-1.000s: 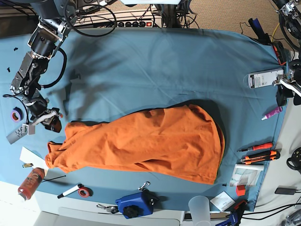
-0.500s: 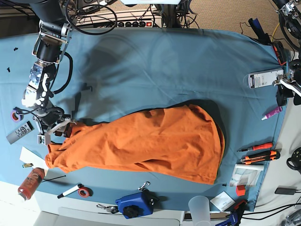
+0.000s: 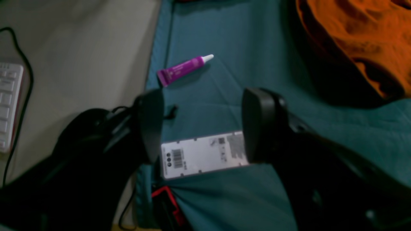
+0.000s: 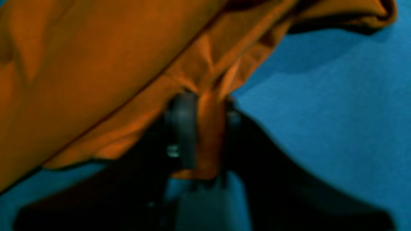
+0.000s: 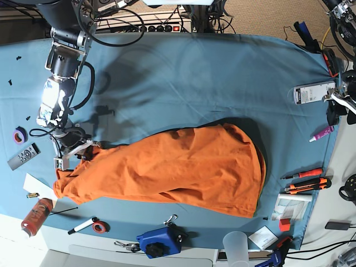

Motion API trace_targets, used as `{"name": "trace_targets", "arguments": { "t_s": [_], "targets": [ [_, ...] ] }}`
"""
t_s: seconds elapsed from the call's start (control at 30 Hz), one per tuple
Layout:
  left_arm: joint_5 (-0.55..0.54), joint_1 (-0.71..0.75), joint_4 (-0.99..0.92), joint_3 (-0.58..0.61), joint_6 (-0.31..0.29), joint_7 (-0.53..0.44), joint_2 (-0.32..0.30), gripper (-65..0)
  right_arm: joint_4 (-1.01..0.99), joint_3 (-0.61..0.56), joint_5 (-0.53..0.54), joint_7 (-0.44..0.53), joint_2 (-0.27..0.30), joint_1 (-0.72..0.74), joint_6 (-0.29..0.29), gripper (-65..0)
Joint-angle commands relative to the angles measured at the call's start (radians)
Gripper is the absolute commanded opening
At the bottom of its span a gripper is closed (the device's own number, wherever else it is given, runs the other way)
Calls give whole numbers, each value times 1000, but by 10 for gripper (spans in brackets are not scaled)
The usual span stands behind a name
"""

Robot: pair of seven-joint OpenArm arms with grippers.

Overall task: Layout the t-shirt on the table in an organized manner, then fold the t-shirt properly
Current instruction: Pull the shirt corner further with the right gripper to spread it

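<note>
The orange t-shirt (image 5: 178, 167) lies crumpled in a long heap across the front half of the teal table (image 5: 194, 83). My right gripper (image 5: 80, 153) is at the shirt's far-left upper corner. In the right wrist view that gripper (image 4: 207, 107) is shut on a pinched fold of the t-shirt (image 4: 96, 64). At the table's right edge my left gripper (image 5: 339, 103) hangs open; in the left wrist view it (image 3: 200, 125) holds nothing and hovers over a white labelled box (image 3: 199, 154). An edge of the t-shirt (image 3: 362, 38) shows at the top right of that view.
A purple tube (image 5: 322, 133) and the white box (image 5: 313, 92) lie by the right edge, orange-handled cutters (image 5: 306, 181) below them. A remote (image 5: 22, 156), tape roll (image 5: 20, 134), red can (image 5: 36, 216) and marker (image 5: 83, 225) sit front left. A blue device (image 5: 160, 242) and cup (image 5: 236, 245) stand at the front.
My right arm moved slightly down and sideways onto the shirt's left corner, and its jaws closed on the fabric. The left arm has not moved.
</note>
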Motion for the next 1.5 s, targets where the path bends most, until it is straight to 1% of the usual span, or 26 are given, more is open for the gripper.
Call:
{"name": "trace_targets", "arguments": {
  "t_s": [0.0,0.03,0.17,0.3,0.4,0.43,0.47,0.5,0.53,0.57,0.63,0.67,0.73,0.8,0.83,0.9,0.97,1.0,1.07,1.13,1.2,1.27,1.33,1.4,1.43,1.47],
  "targets": [
    [-14,-5,17,-5,-4,-25,-19,-266,16,3,-2,-47,11,19,-1,-628],
    [-13,-5,17,-5,-4,-25,-19,-266,27,3,-1,-79,11,19,-2,-650],
    [-14,-6,17,-5,-4,-26,-19,-266,116,4,31,-232,11,18,-2,-650],
    [-14,-5,17,-5,-4,-26,-19,-266,305,8,95,-386,11,5,-3,-650],
    [-14,-5,17,-4,-3,-25,-19,-266,494,48,127,-397,11,-44,-5,-650],
    [-14,-5,17,-3,-3,-25,-19,-266,559,69,164,-422,11,-63,-5,-650],
    [-14,-5,17,-3,-3,-24,-19,-266,627,93,215,-470,11,-84,-4,-650],
    [-14,-5,17,-3,-4,-23,-19,-266,698,117,261,-516,11,-105,5,-650],
    [-14,-5,17,-3,-4,-22,-19,-266,763,143,288,-539,11,-127,25,-650],
    [-14,-5,17,-3,-4,-22,-19,-266,821,171,299,-537,11,-152,39,-650],
    [-14,-5,17,-3,-3,-22,-19,-266,908,234,326,-532,11,-204,40,-650],
    [-14,-5,17,-3,-4,-22,-19,-266,937,266,357,-539,12,-232,42,-650],
    [-26,-5,17,-3,-3,-21,-19,-266,979,319,444,-568,22,-296,78,-650],
    [-54,-5,17,-2,-4,-9,-19,-266,1006,380,512,-591,28,-359,86,-650],
    [-68,-5,17,-1,-12,2,-19,-266,1011,415,536,-596,27,-386,85,-650],
    [-101,-5,17,-1,-55,21,-8,-266,1011,482,562,-601,27,-436,86,-650],
    [-151,-5,17,-1,-85,33,19,-266,1011,534,581,-603,27,-479,87,-650],
    [-181,-5,17,-1,-108,39,40,-266,1011,554,590,-603,27,-497,98,-650],
    [-238,-5,17,-1,-152,57,91,-266,1011,577,601,-603,27,-528,130,-650],
    [-281,-5,17,2,-185,74,146,-266,1011,579,602,-603,27,-549,131,-650],
    [-294,-5,17,24,-187,84,199,-266,1011,579,601,-603,20,-554,130,-650],
    [-293,-4,17,74,-188,85,242,-266,1011,579,601,-603,16,-554,131,-650],
    [-282,-5,17,145,-187,83,274,-266,1011,577,601,-603,16,-554,131,-650],
    [-241,-5,17,235,-181,82,291,-265,1011,577,600,-603,16,-554,131,-650],
    [-213,-5,17,282,-163,80,294,-266,1011,577,600,-603,16,-554,131,-650],
    [-188,-5,17,328,-131,79,294,-266,1011,577,596,-603,16,-554,131,-650]
  ]
}}
